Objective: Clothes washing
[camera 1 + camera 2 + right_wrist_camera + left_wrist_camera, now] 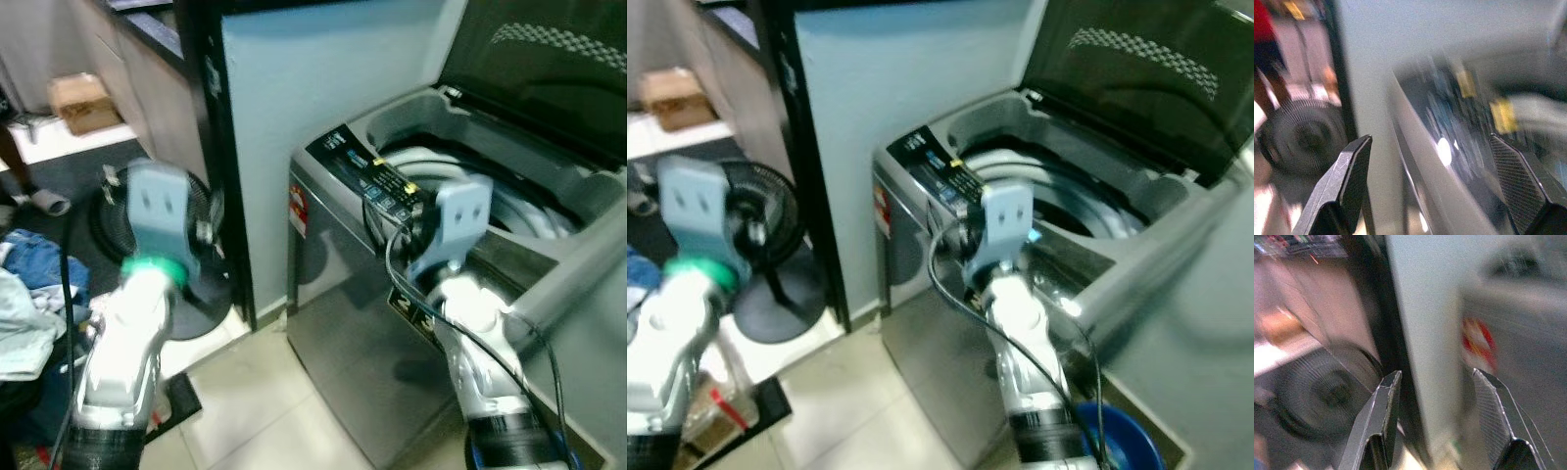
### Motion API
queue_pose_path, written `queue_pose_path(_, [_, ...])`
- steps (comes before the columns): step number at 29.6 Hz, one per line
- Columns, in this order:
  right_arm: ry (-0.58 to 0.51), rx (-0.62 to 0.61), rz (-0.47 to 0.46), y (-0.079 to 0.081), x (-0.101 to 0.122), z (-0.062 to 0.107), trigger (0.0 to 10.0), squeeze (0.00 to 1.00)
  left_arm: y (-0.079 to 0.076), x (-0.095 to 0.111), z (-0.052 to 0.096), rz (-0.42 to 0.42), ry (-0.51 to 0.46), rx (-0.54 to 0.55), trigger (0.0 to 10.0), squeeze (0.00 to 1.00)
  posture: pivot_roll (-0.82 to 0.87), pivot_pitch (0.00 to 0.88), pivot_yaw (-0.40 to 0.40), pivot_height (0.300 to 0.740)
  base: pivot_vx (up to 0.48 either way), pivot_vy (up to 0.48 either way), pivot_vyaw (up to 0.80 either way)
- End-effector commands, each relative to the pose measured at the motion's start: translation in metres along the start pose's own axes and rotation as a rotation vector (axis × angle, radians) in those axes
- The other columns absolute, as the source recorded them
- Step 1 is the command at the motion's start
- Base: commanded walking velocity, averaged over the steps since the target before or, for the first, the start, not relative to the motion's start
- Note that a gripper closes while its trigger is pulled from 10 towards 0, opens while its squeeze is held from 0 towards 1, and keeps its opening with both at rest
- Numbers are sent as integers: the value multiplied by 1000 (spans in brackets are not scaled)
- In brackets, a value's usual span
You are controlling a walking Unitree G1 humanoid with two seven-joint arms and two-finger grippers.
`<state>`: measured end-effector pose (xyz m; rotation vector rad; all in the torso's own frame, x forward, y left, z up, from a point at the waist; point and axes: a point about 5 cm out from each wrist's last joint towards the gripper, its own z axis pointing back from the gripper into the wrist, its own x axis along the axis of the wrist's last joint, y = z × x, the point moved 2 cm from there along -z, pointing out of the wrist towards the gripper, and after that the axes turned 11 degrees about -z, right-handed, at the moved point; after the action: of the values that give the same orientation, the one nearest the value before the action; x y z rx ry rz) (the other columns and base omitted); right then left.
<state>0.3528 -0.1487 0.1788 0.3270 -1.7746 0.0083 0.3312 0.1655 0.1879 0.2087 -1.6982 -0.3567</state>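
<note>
Both tools wide and empty, raised before the open washer

Left tool faces the fan at 10 o'clock; right tool nears the washing machine control panel, clothes at 9 o'clock.

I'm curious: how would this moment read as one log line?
washer: lid open | left gripper: open, empty | right gripper: open, by panel | clothes: on floor

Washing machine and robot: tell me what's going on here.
The robot stands at a top-loading washing machine with its lid up and the drum exposed. Both pincers are open and hold nothing: the right pincer is raised by the control panel, the left pincer points towards a floor fan. Clothes lie on the floor on its left.
</note>
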Motion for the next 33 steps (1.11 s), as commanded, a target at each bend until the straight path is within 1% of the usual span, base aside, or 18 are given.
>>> queue_pose_path(1, [45, -61, -32, -10, -13, 3, 10000, 0, -2, -31, 9, -7, 110, -10, 10000, 0, 61, 18, -18, 740, 0, 0, 794])
queue_pose_path(2, [71, -102, -43, -18, -21, 7, 10000, 0, -4, -46, 15, -1, 162, -13, 10000, 0, 61, 18, -18, 740, 0, 0, 794])
queue_pose_path(4, [115, -154, -46, -30, -35, 15, 10000, 0, -8, -63, 24, -25, 221, -11, 10000, 0, 60, 16, -15, 740, 0, 0, 794])
queue_pose_path(6, [139, -168, -39, -34, -42, 19, 10000, 0, -9, -69, 27, -32, 241, -10, 10000, 0, 61, 16, -17, 740, 0, 0, 794])
queue_pose_path(9, [157, -168, -35, -35, -48, 23, 10000, 0, -10, -69, 28, -33, 236, -10, 10000, 0, 61, 16, -15, 740, 0, 0, 794])
queue_pose_path(11, [159, -163, -40, -34, -50, 25, 10000, 0, -7, -62, 24, -41, 206, 1, 10000, 0, 60, 16, -13, 740, 0, 0, 794])
queue_pose_path(14, [110, -138, -82, -27, -44, 20, 10000, 0, -1, -37, 14, -91, 83, 23, 10000, 0, 60, 15, -10, 740, 0, 0, 263])
queue_pose_path(15, [110, -138, -82, -27, -44, 20, 10000, 0, -1, -37, 14, -91, 83, 23, 10000, 0, 60, 15, -10, 740, 0, 0, 0])
queue_pose_path(16, [70, -134, -151, -25, -37, 16, 10000, 0, 2, -20, 8, -120, 6, 37, 10000, 0, 60, 16, -9, 740, 0, 0, 0])
queue_pose_path(18, [70, -134, -151, -25, -37, 16, 10000, 0, 2, -20, 8, -120, 6, 37, 10000, 0, 60, 16, -9, 740, 0, 0, 0])
queue_pose_path(19, [40, -134, -200, -23, -32, 13, 10000, 0, 5, -7, 4, -142, -50, 47, 10000, 0, 62, 16, -7, 740, 0, 0, 0])
queue_pose_path(21, [10, -136, -244, -22, -28, 10, 10000, 0, 7, 4, 1, -165, -103, 57, 10000, 0, 62, 16, -7, 740, 0, 0, 0])
queue_pose_path(33, [4, -134, -246, -22, -29, 10, 10000, 0, 7, 3, 1, -169, -111, 60, 10000, 0, 62, 16, -7, 740, 0, 0, 0])
